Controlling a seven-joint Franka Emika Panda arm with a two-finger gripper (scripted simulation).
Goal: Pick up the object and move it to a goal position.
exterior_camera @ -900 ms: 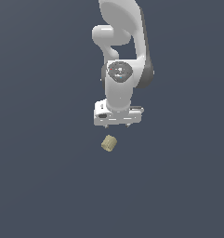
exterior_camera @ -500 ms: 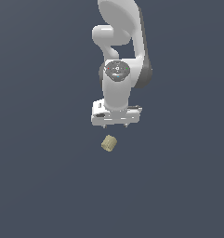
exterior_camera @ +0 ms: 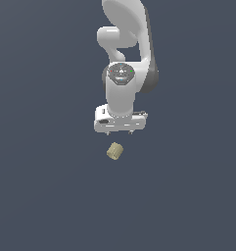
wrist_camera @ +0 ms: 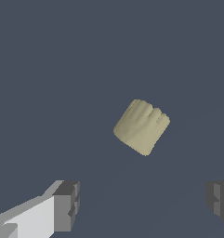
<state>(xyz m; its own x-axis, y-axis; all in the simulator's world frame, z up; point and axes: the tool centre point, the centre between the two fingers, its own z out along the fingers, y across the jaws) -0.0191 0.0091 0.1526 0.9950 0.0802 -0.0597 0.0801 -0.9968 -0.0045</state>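
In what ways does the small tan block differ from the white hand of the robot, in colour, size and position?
Colour: the tan block is khaki all over, while the hand is white with dark grey fingertips.
Size: the block is much smaller than the hand.
Position: the block lies tilted on the dark floor, while the hand hangs from the arm, open and apart from the block.
Shared: neither touches the other.

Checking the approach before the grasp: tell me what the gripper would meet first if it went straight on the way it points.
Probably the tan block. The open gripper points down, and the tan object sits ahead of the gap between its fingers, not inside it. Depth is unclear.
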